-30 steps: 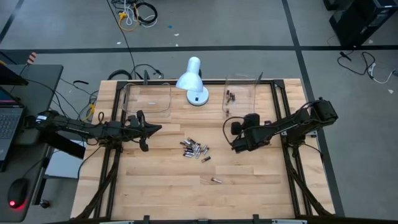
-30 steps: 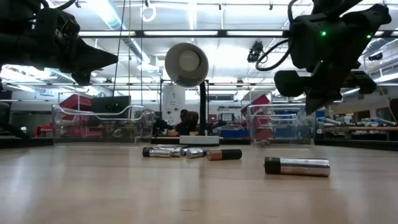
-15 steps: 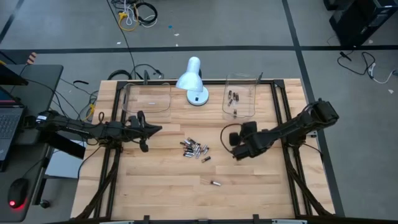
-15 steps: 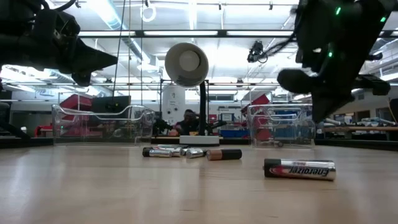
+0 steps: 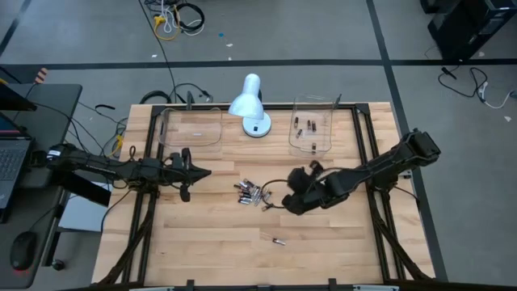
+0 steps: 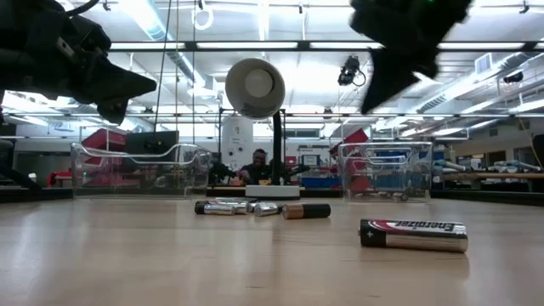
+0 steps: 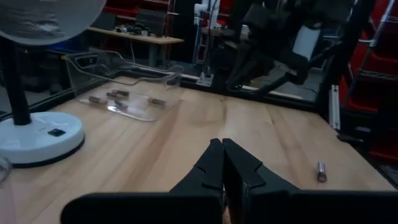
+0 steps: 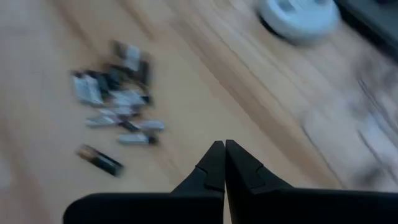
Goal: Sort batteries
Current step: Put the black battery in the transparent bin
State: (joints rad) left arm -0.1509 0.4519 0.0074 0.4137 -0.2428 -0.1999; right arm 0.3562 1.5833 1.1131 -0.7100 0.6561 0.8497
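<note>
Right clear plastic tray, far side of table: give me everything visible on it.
The right clear plastic tray is a transparent, rectangular, open-topped bin sitting flat at the wooden table's far edge, right of the white desk lamp. Several small dark batteries lie scattered on its floor. No gripper touches it.

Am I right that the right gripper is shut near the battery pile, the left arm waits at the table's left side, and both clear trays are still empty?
Not quite. The high view shows the left tray empty, but the right tray already holds a few batteries. The rest stands: the right gripper is shut beside the pile, and the left gripper waits at the table's left side.
</note>
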